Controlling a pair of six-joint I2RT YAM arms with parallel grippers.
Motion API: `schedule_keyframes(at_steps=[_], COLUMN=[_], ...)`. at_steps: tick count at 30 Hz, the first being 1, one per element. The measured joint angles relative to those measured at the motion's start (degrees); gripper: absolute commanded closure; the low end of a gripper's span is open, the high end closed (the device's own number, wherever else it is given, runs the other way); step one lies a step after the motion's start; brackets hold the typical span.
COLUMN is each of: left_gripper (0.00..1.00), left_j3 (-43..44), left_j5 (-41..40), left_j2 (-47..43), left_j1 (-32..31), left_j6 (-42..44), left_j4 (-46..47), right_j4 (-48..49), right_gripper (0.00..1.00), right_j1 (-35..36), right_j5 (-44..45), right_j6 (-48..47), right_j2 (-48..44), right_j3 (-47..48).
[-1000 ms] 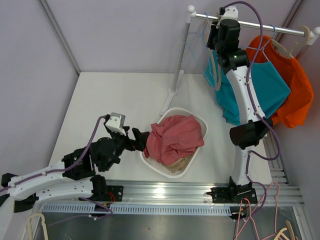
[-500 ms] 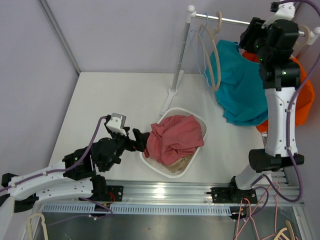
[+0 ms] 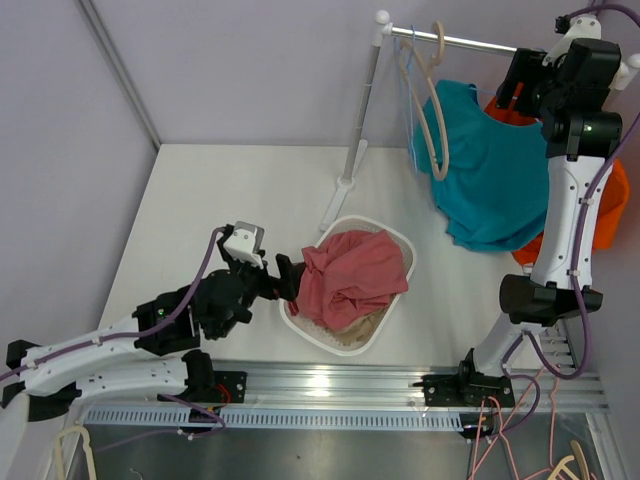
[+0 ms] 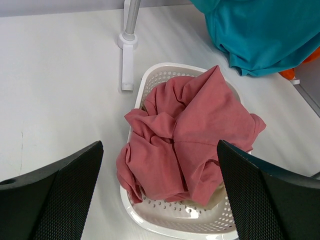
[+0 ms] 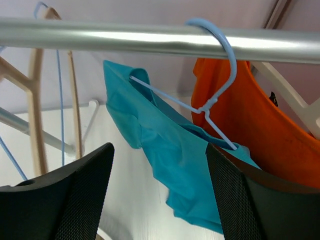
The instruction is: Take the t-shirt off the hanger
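White table, lilac walls.

Far left: left gripper sits well above the table, fingers wide apart, nothing in them, facing the basket. Pink shirt is heaped in the basket and spills over the side rims.

Behind the basket the pole rises to the rail. At the rail's left end are the empties: a beige hanger and a thin blue one. Can't tell if there are more in that bunch.

Next along is the teal t-shirt, probably the task item. It is on the blue wire hanger, whose hook is over the rail. The shirt is bunched: one wire shoulder shows bare, with cloth caught at its tip and at the other shoulder. So not off yet.

The orange shirt hangs just beside it to the right on a pale hanger.

Right gripper is up at rail height, fingers apart, holding nothing.

Key relation: the teal shirt hangs straight ahead of and below the right gripper, with the hook ahead and slightly right. The hanger's long axis slants from far-left to near-right in the wrist view. The right arm is much nearer; the left is well apart, over by the basket.

Counts: two arms, three shirts, one basket, two loaded hangers, at least two empties.
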Motion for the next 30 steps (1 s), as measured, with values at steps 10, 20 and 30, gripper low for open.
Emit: schedule_keyframes(at_steps=[10, 20, 30], left_gripper=[0.01, 0.01, 0.0], left_j3=[0.7, 0.6, 0.6], left_j5=[-0.1, -0.4, -1.1], left_j2=[2.6, 3.1, 5.7], left_j1=[0.2, 1.5, 2.5], left_j6=[1.0, 1.4, 2.1], left_j4=[2.1, 4.3, 5.7], right_j4=[-0.3, 2.5, 8.7], right_gripper=[0.21, 0.27, 0.76], right_j1=[-4.1, -6.6, -7.4], right_j5=[-1.2, -5.6, -12.6], right_j6=[-2.6, -4.1, -6.5], right_j2=[2.2, 8.8, 10.3], right_j3=[-0.5, -0.4, -0.4])
